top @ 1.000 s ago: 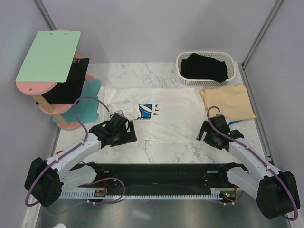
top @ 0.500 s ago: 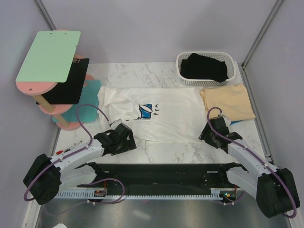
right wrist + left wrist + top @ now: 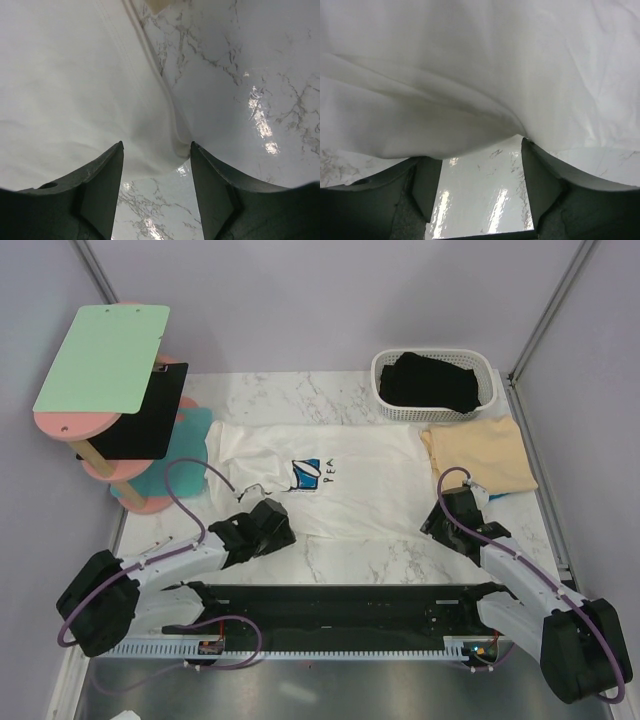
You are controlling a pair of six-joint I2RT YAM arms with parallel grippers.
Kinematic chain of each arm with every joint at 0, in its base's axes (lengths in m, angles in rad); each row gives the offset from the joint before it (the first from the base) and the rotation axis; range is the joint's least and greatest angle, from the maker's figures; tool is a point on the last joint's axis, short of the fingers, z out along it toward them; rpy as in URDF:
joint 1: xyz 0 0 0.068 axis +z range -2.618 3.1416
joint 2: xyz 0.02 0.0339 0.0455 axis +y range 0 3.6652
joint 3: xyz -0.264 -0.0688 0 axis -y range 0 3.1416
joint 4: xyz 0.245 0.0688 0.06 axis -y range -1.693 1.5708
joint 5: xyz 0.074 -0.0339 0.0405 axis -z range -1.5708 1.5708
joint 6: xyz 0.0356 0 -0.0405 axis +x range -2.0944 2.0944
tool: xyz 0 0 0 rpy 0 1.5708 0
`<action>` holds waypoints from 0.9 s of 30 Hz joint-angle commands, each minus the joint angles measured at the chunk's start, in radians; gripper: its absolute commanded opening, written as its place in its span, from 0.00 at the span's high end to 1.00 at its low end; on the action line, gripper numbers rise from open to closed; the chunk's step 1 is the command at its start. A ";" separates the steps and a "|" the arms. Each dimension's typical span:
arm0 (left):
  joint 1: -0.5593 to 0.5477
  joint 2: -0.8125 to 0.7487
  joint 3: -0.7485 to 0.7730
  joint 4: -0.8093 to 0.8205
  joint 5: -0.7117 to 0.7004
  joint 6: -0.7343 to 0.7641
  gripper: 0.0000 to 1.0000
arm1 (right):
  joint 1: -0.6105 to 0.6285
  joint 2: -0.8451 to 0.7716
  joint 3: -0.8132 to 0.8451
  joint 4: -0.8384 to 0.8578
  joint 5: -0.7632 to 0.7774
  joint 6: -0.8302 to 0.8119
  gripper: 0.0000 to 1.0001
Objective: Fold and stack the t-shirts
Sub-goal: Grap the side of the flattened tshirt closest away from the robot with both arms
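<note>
The white t-shirt (image 3: 340, 480) with a blue-square print and "PEA" lettering lies spread and partly folded mid-table. Its near hem fills the left wrist view (image 3: 470, 75) and the right wrist view (image 3: 75, 85). My left gripper (image 3: 268, 523) is open at the shirt's near left hem, its fingers (image 3: 540, 175) low on the marble with the hem draped over their tips. My right gripper (image 3: 440, 520) is open at the shirt's near right corner, the corner lying between its fingertips (image 3: 210, 175). A tan t-shirt (image 3: 478, 455) lies folded at the right. A black t-shirt (image 3: 432, 382) sits in the basket.
A white lattice basket (image 3: 483, 365) stands at the back right. A pink stand with a green board (image 3: 100, 355) and a black board (image 3: 140, 420) is at the back left, teal cloth (image 3: 182, 465) beside it. A black rail (image 3: 340, 602) runs along the near edge.
Both grippers have stayed at the shirt's near hem. The shirt itself has barely shifted.
</note>
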 commanded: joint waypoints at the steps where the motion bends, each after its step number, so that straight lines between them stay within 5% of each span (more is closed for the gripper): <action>1: -0.013 0.110 -0.003 0.057 -0.021 -0.065 0.39 | -0.004 0.002 -0.011 0.028 0.003 0.010 0.36; 2: -0.015 0.131 0.000 0.063 -0.019 -0.065 0.46 | -0.004 0.002 -0.009 0.033 0.000 0.007 0.36; 5: -0.021 0.191 0.011 0.074 -0.022 -0.063 0.98 | -0.004 0.001 -0.003 0.031 0.000 0.004 0.36; 9: -0.032 0.144 0.013 0.029 -0.016 -0.074 0.98 | -0.005 -0.024 0.003 0.023 -0.012 -0.004 0.45; 15: -0.036 -0.089 0.020 -0.184 -0.024 -0.076 0.98 | -0.004 -0.084 0.023 -0.019 -0.033 -0.016 0.93; 17: -0.038 -0.192 0.028 -0.279 -0.022 -0.074 0.98 | -0.004 -0.097 0.032 -0.044 -0.038 -0.024 1.00; 27: -0.036 -0.435 0.043 -0.541 0.082 -0.088 0.98 | -0.004 -0.199 0.035 -0.157 -0.049 -0.028 1.00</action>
